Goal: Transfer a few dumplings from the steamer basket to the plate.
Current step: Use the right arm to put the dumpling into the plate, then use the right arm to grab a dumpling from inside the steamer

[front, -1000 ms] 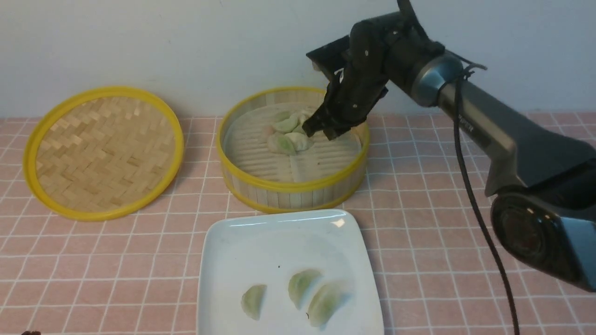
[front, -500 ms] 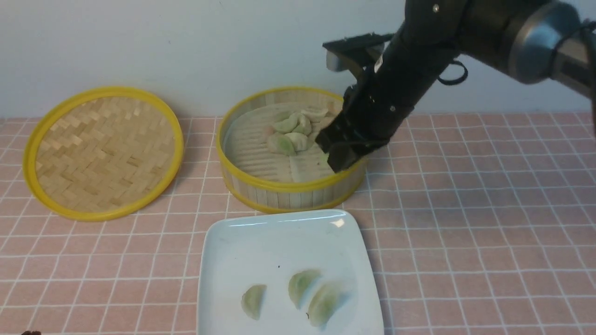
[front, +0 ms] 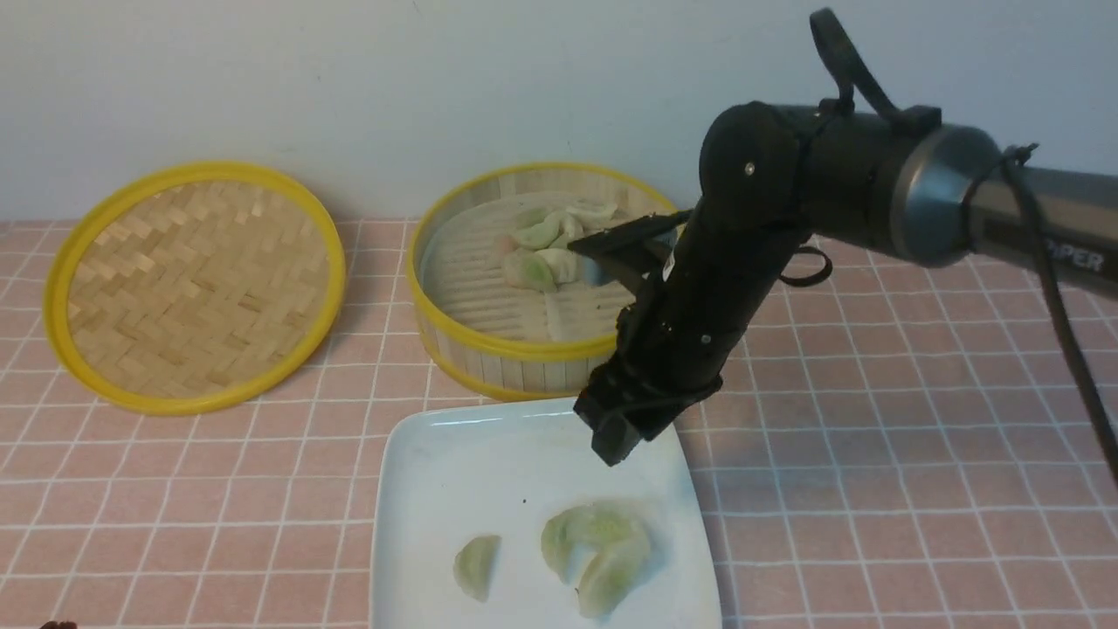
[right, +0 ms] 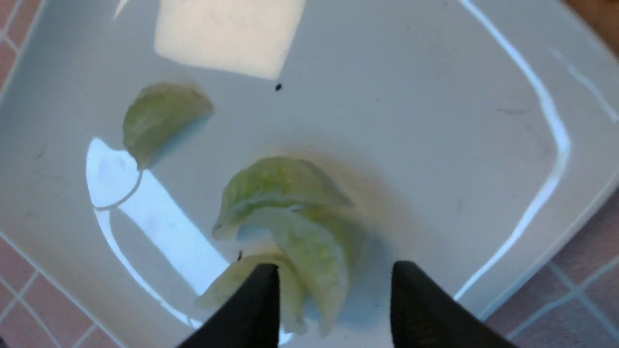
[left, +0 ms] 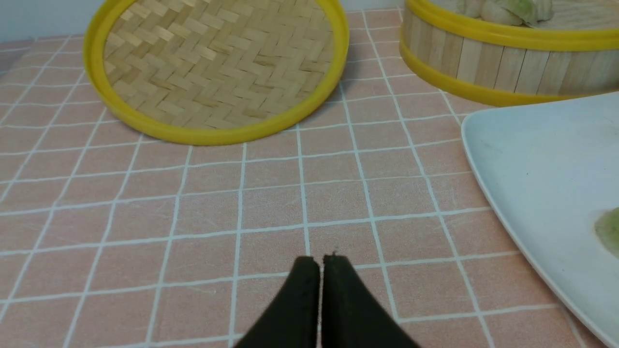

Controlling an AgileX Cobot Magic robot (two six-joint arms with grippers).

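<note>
Dumplings [front: 548, 246] lie heaped toward the far side of the basket [front: 524, 360]. Four more sit on the plate [front: 454, 472] just in front of it: a lone dumpling [front: 476, 566] on the left and a pile [front: 598, 552] of three leaning together to its right.

To my eye the drop-off is done, and a few are across. The next move would be to lift clear and either stop or swing back to the basket. Another pick would need a gentle close on one soft skin from the heap.

The right gripper [front: 613, 441] hangs over the plate's far right part. Its jaws are parted a moderate way, holding nothing and touching nothing, with the pile below them. The left gripper [left: 320, 263] sits low over the pink tiled table [left: 203, 208], near left, its jaws pressed together and empty.
</note>
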